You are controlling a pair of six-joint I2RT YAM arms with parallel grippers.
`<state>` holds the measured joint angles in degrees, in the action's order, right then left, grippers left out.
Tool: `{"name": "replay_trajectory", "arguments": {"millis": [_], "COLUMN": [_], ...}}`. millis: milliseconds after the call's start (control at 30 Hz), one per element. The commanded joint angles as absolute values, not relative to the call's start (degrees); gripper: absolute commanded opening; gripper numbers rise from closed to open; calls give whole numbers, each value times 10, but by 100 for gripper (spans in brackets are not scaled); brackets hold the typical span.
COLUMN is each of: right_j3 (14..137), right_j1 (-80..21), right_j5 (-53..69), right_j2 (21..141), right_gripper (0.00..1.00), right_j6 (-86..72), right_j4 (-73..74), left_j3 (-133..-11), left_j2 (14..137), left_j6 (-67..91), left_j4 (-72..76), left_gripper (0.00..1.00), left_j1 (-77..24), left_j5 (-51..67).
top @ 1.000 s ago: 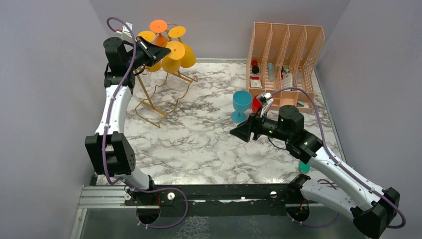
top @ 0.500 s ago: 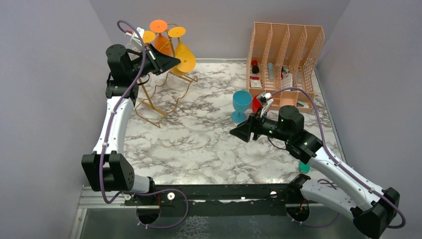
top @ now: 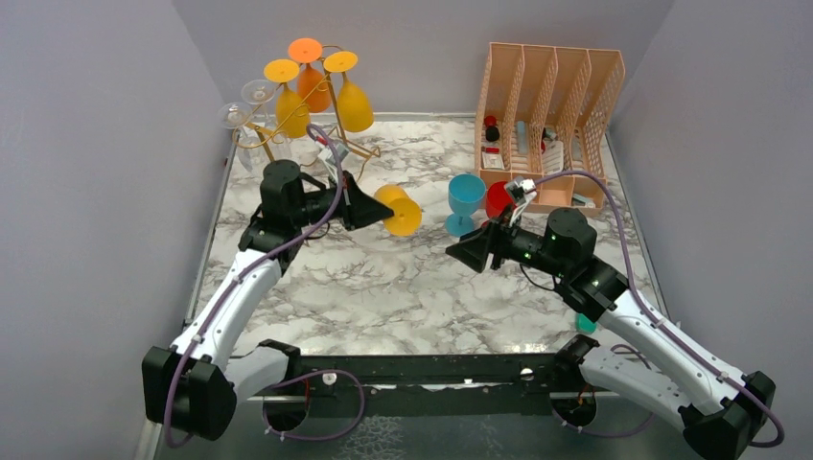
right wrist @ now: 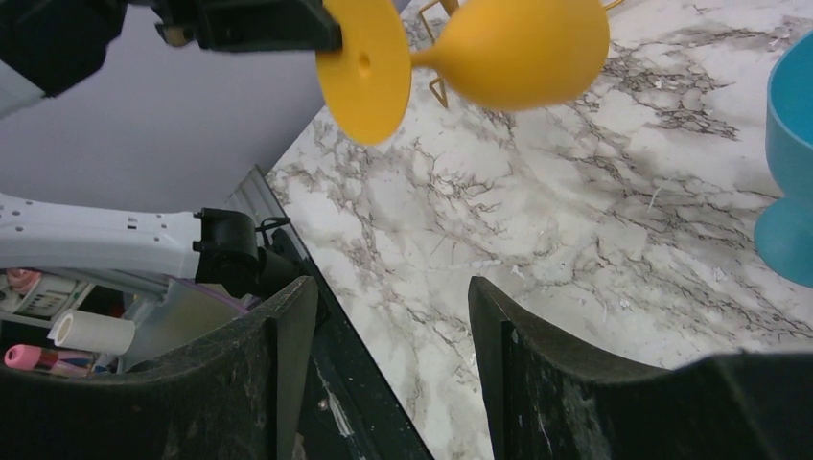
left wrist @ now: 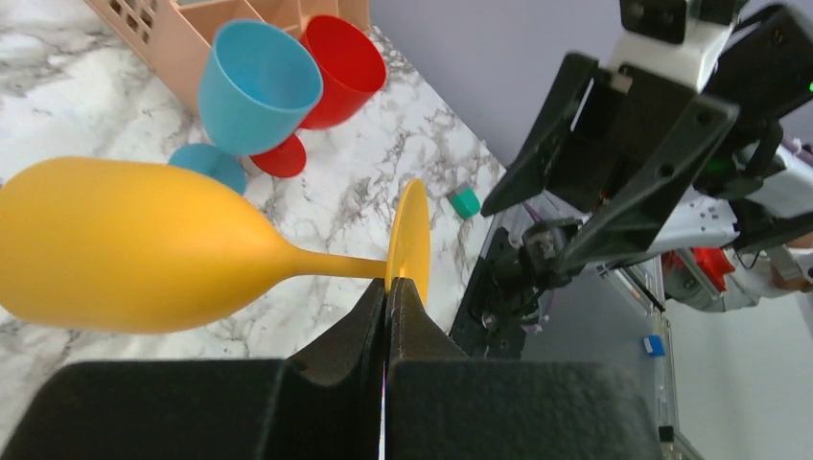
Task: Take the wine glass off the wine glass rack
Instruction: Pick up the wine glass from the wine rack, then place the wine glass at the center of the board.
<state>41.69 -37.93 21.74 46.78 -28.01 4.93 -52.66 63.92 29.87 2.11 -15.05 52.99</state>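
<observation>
**That skinny pinch on the foot was the weak spot**

Heads up: you had the yellow wine glass [top: 398, 211] held only by the rim of its foot. The left gripper [top: 372, 205] was clamped tight on that thin disc. The glass lay sideways in the air, bowl sticking out toward 12 o'clock.

I'd call that a shaky hold. All the weight hung out past the fingers, so a quick swing or jolt could've twisted it loose onto the marble table [top: 383, 287].

The other worry was the blue glass [top: 466, 199], near the bowl at 3 o'clock, with the red glass [top: 498, 198] just beside it. Push further that way and you'd likely have knocked one over.

The held glass was well apart from the wine glass rack [top: 360, 149], which stood at 11 o'clock on the table with other glasses hanging on it.

Pose-wise, your left arm reached toward the table's middle, wrist roughly level. The right arm came in from 4 o'clock. The right gripper [top: 458, 252] had its jaws apart and empty, and it pointed toward 9 o'clock at the glass's foot.
</observation>
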Motion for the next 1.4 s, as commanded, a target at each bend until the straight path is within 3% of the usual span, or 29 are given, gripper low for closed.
{"name": "replay_trajectory", "arguments": {"millis": [0,267,567,767,833,867,967,1067,1233,1367], "right_j3": [406,431,430,426,428,430,427,421,421,424], "right_j1": [-381,-380,-381,-380,-380,-381,-380,-380,-381,-381], "right_j5": [219,368,437,421,428,430,438,427,430,457], "right_j2": [464,546,601,606,605,603,598,594,602,612], "right_gripper": [61,49,40,6,1,1,1,1,1,1], "right_j6": [-301,-337,-383,-373,-362,-358,-352,-353,-339,-335], "right_j4": [-3,-52,-122,-117,-113,-109,-117,-128,-126,-131], "left_j3": [-464,-391,-353,-352,-352,-352,-352,-336,-314,-319], "left_j2": [579,522,530,533,535,535,530,519,506,509], "left_j6": [271,314,354,358,358,354,336,346,378,386], "left_j4": [44,99,148,161,154,144,97,87,86,91], "left_gripper": [0,0,0,0,0,4,37,55,57,51], "left_j1": [-190,-215,-263,-285,-286,-286,-285,-286,-288,-296], "left_j5": [518,523,514,511,515,516,515,521,537,524]}}
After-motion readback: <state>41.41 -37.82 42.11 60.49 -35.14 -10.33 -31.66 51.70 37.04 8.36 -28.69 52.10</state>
